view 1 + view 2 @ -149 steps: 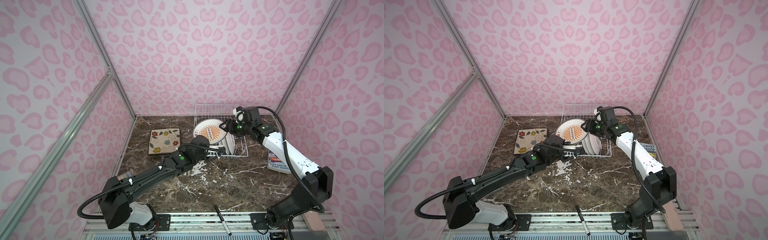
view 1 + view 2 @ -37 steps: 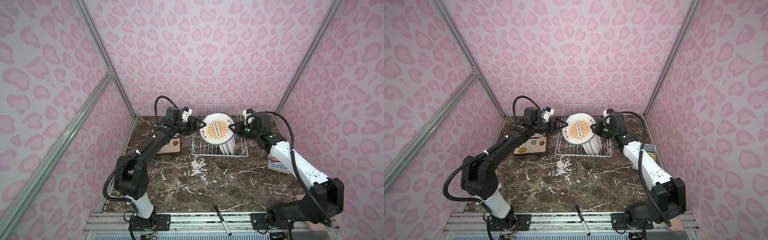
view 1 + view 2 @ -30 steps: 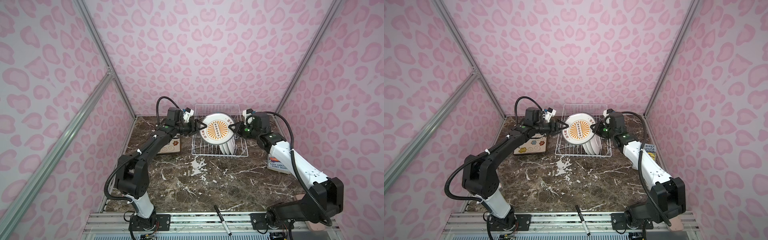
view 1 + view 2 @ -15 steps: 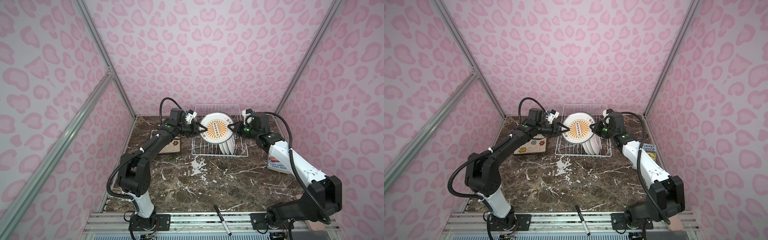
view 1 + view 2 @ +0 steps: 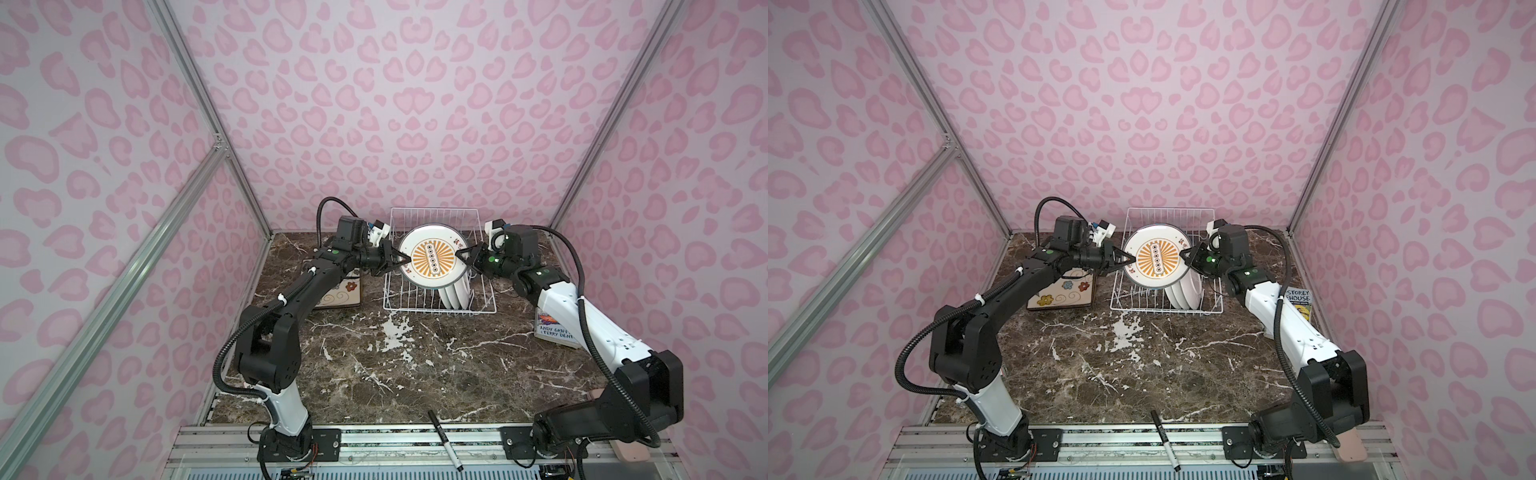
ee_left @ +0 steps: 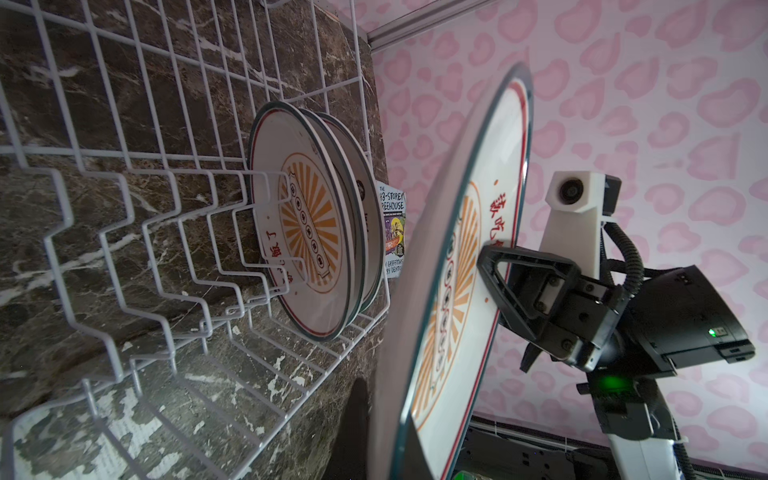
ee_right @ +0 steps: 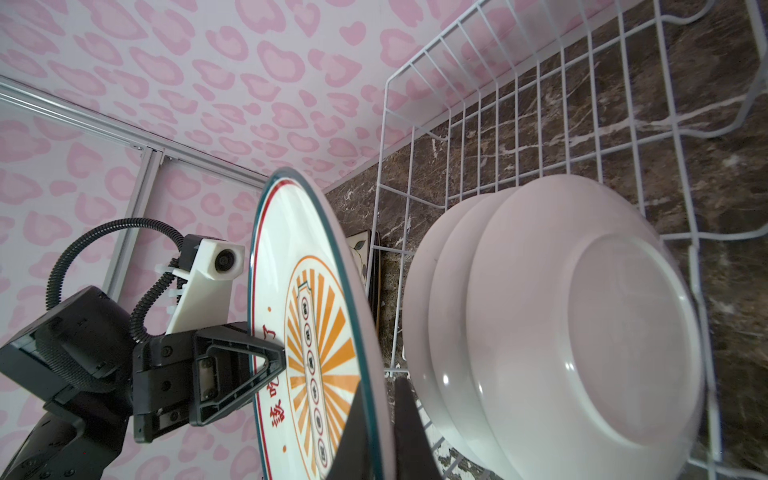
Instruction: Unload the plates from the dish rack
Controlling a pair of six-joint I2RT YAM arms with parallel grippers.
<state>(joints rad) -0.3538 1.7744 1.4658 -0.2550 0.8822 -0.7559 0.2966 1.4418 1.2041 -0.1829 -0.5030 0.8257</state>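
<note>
My left gripper (image 5: 402, 260) and right gripper (image 5: 459, 254) pinch the glossy round plate (image 5: 432, 261) over the wire rack (image 5: 415, 310); only the right wrist view shows plain backs of racked plates (image 7: 582, 324)

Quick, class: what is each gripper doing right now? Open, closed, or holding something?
Left gripper: closed, gripping one edge of the sunburst plate.
Right gripper: closed, gripping the opposite edge of the same plate.

Spotted sunburst plate (image 7: 316, 332) upright, rim clamped by left gripper (image 7: 279, 360) and right gripper (image 7: 380, 436) on opposite sides, just beside three white plates (image 7: 582, 332) leaning in dish rack (image 7: 498, 104).
</note>
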